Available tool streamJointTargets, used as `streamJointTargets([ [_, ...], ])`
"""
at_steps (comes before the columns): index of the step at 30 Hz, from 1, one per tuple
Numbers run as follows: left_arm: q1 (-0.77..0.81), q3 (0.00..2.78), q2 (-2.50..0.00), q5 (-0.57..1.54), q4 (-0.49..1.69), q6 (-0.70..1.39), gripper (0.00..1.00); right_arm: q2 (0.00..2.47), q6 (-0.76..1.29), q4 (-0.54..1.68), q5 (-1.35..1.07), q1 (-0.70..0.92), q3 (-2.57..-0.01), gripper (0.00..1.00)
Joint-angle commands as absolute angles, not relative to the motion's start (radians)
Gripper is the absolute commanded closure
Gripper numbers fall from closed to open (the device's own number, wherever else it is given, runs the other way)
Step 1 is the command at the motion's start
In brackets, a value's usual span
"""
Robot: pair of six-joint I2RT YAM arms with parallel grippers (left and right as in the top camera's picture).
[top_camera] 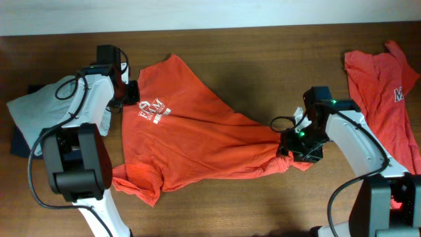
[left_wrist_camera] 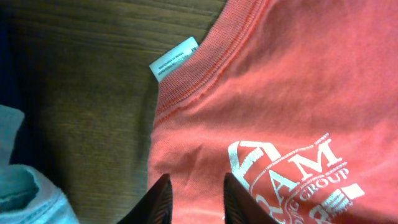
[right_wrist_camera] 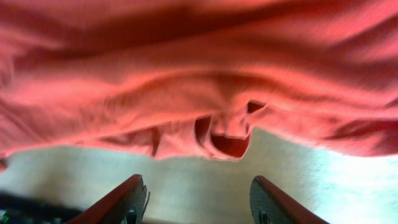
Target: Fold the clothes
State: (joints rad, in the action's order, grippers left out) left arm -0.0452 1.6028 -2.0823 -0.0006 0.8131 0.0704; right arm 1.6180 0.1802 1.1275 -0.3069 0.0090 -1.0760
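An orange-red T-shirt (top_camera: 197, 138) lies spread across the middle of the table, with white chest lettering (top_camera: 152, 110) near its collar at the left. My left gripper (top_camera: 135, 99) is over the shoulder fabric beside the collar. In the left wrist view its fingers (left_wrist_camera: 196, 180) are partly apart over the shirt (left_wrist_camera: 298, 81), below the white neck label (left_wrist_camera: 174, 59). My right gripper (top_camera: 287, 150) is at the shirt's bunched right end. In the right wrist view it (right_wrist_camera: 196, 183) is open with bare table between the fingers and the shirt (right_wrist_camera: 186, 81) just ahead.
A second orange-red shirt (top_camera: 381, 85) lies crumpled at the far right. A light grey garment (top_camera: 29, 108) lies on a dark blue one (top_camera: 18, 148) at the left edge; the grey one also shows in the left wrist view (left_wrist_camera: 25, 193).
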Motion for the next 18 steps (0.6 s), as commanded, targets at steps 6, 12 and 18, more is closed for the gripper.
streamJointTargets([
  [6, -0.046, 1.612, -1.833, 0.022, 0.851, 0.037, 0.49, 1.617, 0.167, 1.114, -0.340, 0.027, -1.016, 0.41],
  [12, -0.046, 1.612, -1.677, 0.090, 0.902, 0.037, 0.42, 1.617, 0.230, 0.943, -0.342, 0.033, -0.918, 0.58],
  [18, -0.046, 1.612, -1.615, 0.089, 0.966, 0.006, 0.38, 1.614, 0.220, 0.936, -0.365, 0.033, -0.918, 0.96],
])
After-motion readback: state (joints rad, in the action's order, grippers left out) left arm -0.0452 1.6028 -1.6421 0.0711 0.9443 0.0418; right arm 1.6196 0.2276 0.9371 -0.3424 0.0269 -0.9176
